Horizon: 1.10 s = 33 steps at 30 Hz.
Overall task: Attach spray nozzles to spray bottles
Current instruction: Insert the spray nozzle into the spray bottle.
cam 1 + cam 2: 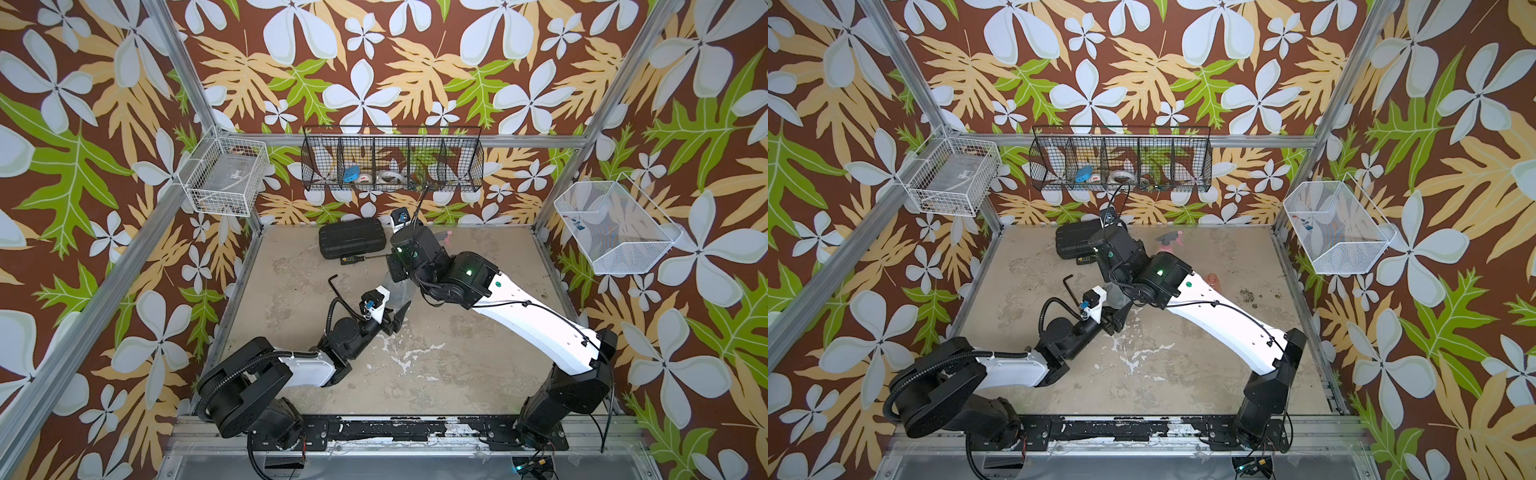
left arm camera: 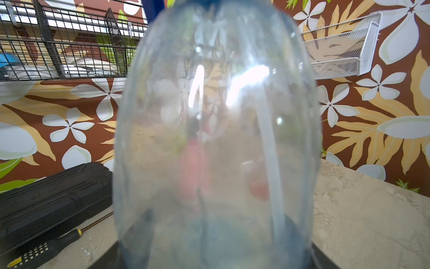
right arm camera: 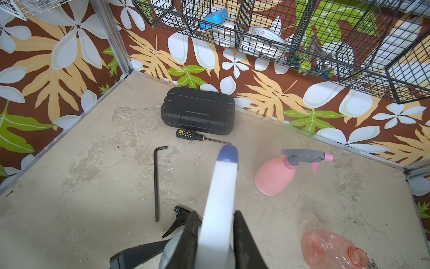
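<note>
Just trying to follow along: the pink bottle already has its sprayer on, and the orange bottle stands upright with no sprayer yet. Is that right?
Not quite. The orange bottle lies on its side, not upright, with its open neck bare, as the right wrist view shows. The pink bottle does already have its grey and pink sprayer on.

- You have three plastic spray bottles: opaque pink cone [image 3: 274,179], clear bluish [image 2: 216,139], translucent orange [image 3: 325,250].
- Three trigger spray nozzles: grey-and-pink [image 3: 302,157], white-and-blue [image 3: 221,198], all-black [image 3: 178,217].
- One black L-shaped hex key [image 3: 156,181], one black ribbed case [image 3: 197,110].
</note>
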Tool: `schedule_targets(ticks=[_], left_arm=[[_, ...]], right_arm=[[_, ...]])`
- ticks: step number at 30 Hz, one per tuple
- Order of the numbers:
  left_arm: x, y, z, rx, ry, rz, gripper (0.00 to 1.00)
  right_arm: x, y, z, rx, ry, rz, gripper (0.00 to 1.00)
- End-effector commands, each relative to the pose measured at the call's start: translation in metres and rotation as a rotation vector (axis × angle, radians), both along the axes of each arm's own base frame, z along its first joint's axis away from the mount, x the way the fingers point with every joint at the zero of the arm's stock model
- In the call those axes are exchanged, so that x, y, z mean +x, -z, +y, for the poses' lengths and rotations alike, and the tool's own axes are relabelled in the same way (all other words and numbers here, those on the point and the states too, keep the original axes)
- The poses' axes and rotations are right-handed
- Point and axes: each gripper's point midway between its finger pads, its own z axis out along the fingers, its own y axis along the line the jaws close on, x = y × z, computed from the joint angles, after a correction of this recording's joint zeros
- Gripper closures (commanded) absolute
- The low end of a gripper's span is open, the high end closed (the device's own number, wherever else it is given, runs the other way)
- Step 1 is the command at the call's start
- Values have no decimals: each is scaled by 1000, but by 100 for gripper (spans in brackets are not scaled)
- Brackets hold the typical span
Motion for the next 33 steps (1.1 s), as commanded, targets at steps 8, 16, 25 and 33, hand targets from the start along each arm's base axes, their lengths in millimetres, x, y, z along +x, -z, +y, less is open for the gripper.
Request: schedule_targets(ticks=[8,16,25,33], left_arm=[[-4,-15,-1,-53,22,-23,25],[-24,-33,-7,-130,137,-47,25],[-49,-51,-15,-217,293,-82,25],[-56,-62,-18,-248,338,-120,27]], right_arm=[[-7,-16,-9,103,-18,-79,100],[-27,-35,-28,323,-114,-211,100],[-44,-41,-30,337,-244,-274,100],[-51,-42,-27,348,-305,-284,100]])
